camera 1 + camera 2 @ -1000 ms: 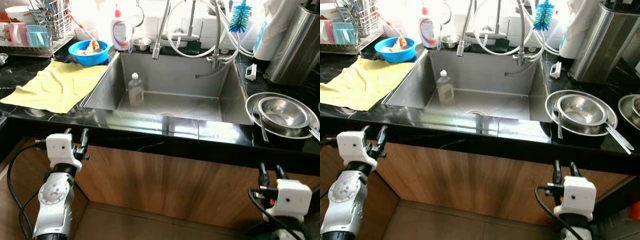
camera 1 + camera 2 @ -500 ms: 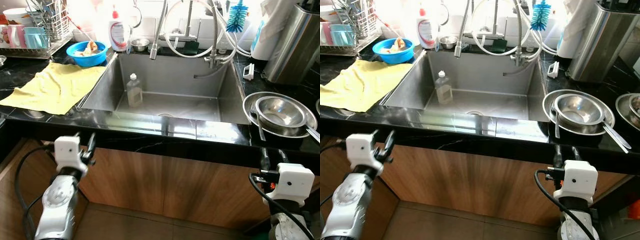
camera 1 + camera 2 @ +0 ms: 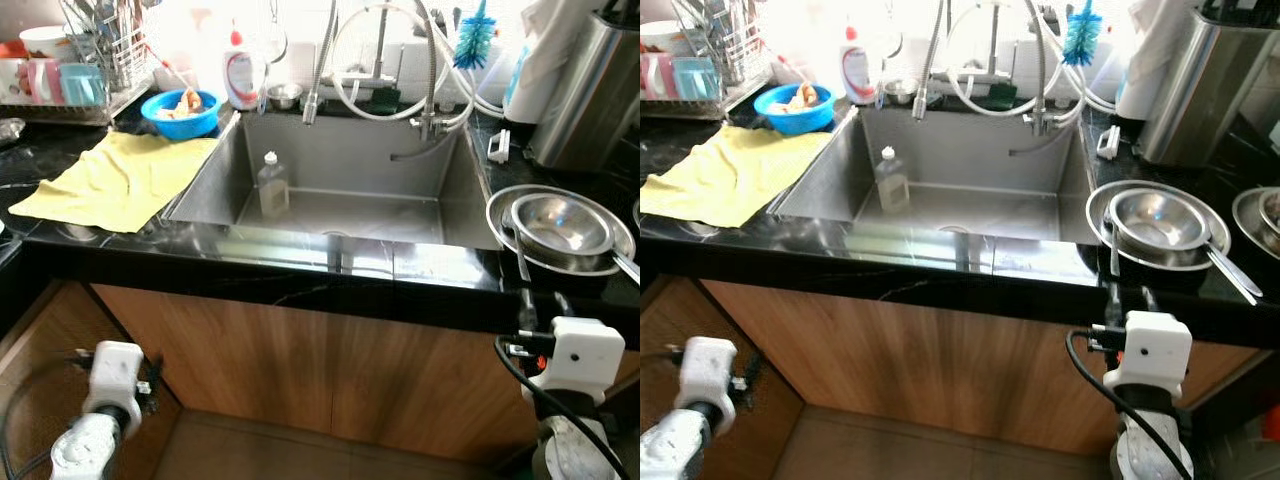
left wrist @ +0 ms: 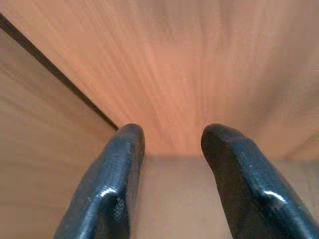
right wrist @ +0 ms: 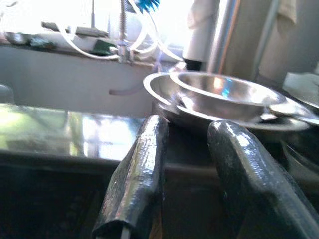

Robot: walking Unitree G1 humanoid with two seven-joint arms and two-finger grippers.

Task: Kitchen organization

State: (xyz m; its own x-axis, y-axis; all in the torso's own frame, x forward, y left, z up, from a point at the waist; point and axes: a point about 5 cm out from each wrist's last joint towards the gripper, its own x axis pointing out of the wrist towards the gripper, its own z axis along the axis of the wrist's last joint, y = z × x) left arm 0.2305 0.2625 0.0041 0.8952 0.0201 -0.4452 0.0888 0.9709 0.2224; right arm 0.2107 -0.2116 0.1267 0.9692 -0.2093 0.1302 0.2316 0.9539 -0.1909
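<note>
Your right gripper (image 5: 187,174) sits at the counter (image 3: 300,270) edge just below the stacked steel bowls (image 3: 562,225), fingers spread and holding nothing. My read is that the bowls come next, so lift the gripper clear of the counter lip first, then come in level at the rim rather than from beneath. Mind the utensil handles resting across the bowls; they could slide off. Your left gripper (image 4: 172,144) hangs low by the wooden cabinet front (image 3: 330,350), fingers likewise apart and empty. The sink (image 3: 400,170) holds one clear bottle (image 3: 271,186), standing upright. The blue bowl (image 3: 180,106) beyond the yellow cloth (image 3: 120,178) holds some scraps I can't identify.
</note>
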